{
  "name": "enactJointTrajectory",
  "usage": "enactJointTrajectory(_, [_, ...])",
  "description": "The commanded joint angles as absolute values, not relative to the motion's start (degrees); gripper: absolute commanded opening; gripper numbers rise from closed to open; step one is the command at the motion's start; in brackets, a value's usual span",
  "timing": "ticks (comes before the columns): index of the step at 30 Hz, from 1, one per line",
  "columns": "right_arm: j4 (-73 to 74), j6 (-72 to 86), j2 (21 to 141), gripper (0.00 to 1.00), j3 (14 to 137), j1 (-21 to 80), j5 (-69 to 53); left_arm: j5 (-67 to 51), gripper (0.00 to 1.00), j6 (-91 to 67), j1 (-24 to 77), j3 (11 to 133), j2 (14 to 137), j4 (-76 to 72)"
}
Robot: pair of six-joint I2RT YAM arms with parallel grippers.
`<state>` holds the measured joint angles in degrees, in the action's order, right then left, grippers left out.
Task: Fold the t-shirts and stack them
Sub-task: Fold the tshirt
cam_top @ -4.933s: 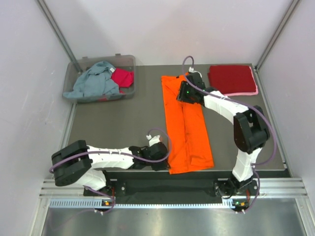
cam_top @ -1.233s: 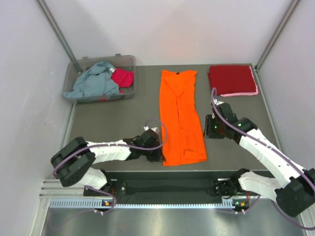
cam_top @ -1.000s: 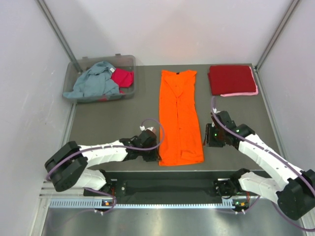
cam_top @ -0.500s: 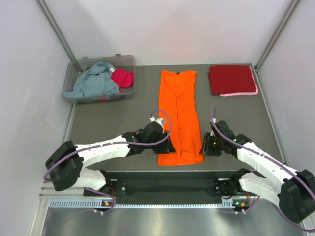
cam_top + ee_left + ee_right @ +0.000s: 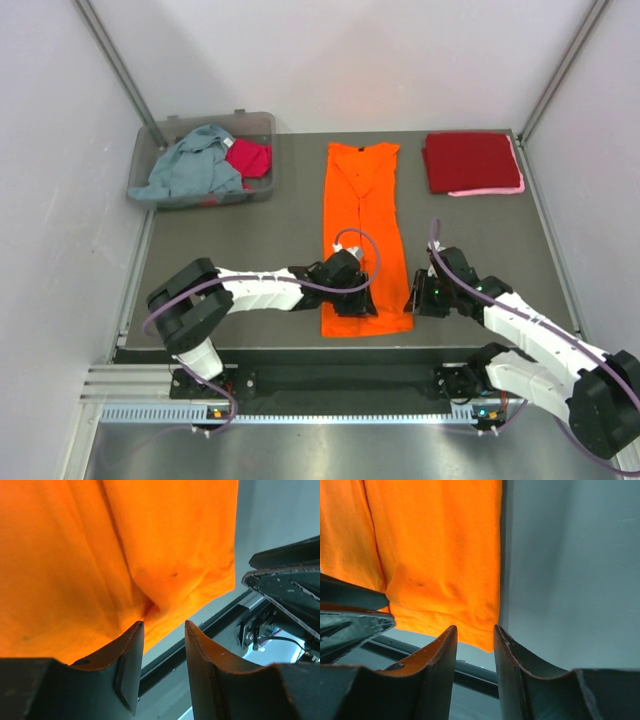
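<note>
The bright orange t-shirt (image 5: 362, 230) lies as a long narrow strip down the middle of the table, its hem at the near edge. My left gripper (image 5: 362, 303) is open over the hem's middle; in the left wrist view the orange cloth (image 5: 100, 555) fills the frame above the open fingertips (image 5: 136, 630). My right gripper (image 5: 417, 297) is open at the hem's right corner, which shows between its fingers in the right wrist view (image 5: 480, 630). A folded dark red t-shirt (image 5: 470, 160) lies on a pink one (image 5: 490, 189) at the back right.
A clear plastic bin (image 5: 262, 125) at the back left holds a grey-blue t-shirt (image 5: 190, 165) and a magenta one (image 5: 248, 156). The table's near edge with a metal rail (image 5: 350, 375) runs just below the orange hem. Walls stand on both sides.
The orange t-shirt was straightened and slid slightly back from the near edge. My left gripper moved right from the hem's left corner onto the hem's middle. My right gripper came down to the right corner.
</note>
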<state>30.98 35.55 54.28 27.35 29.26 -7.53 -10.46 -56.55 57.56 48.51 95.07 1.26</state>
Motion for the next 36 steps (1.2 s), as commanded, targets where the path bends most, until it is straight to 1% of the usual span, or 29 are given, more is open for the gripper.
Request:
enactJointTrajectory(1, [29.97, 34.98, 52.91, 0.36, 27.6, 29.88, -6.59, -9.76, 0.43, -55.72, 58.09, 51.33, 96.94, -1.93])
enactJointTrajectory(4, [30.32, 35.07, 52.3, 0.37, 27.51, 29.88, -6.5, -9.76, 0.43, -56.16, 58.18, 50.98, 98.08, -3.86])
enactJointTrajectory(7, [30.85, 34.89, 52.03, 0.37, 27.68, 29.88, -5.98, -9.67, 0.37, -56.42, 58.36, 51.24, 98.88, -3.87])
enactJointTrajectory(8, [30.94, 34.89, 52.03, 0.37, 27.6, 29.88, -5.98, -9.67, 0.32, -56.43, 58.36, 51.33, 99.05, -3.61])
enactJointTrajectory(9, [31.02, 34.81, 52.12, 0.37, 27.42, 29.88, -5.98, -9.75, 0.19, -56.69, 58.36, 51.59, 99.05, -3.17])
enactJointTrajectory(11, [30.94, 34.89, 52.21, 0.37, 27.25, 29.88, -6.24, -10.02, 0.04, -57.13, 58.62, 51.68, 98.7, -1.59])
enactJointTrajectory(12, [30.85, 34.89, 52.29, 0.37, 26.99, 29.97, -6.5, -9.85, 0.0, -58.09, 58.71, 51.77, 97.92, -0.89])
enactJointTrajectory(17, [31.2, 35.86, 51.16, 0.37, 26.1, 29.88, -7.29, -8.79, 0.0, -60.9, 60.46, 51.33, 95.63, 2.89])
enactJointTrajectory(23, [30.76, 36.65, 50.89, 0.37, 24.87, 29.88, -7.99, -8.0, 0.0, -63.81, 61.87, 49.75, 94.84, 3.43])
enactJointTrajectory(30, [30.5, 37.0, 50.54, 0.38, 24.7, 29.97, -8.09, -4.22, 0.0, -63.02, 62.31, 50.89, 93.78, 9.13])
enactJointTrajectory(36, [29.97, 37.18, 50.63, 0.37, 24.17, 29.88, -8.35, -2.2, 0.0, -62.49, 62.4, 50.45, 92.11, 10.63])
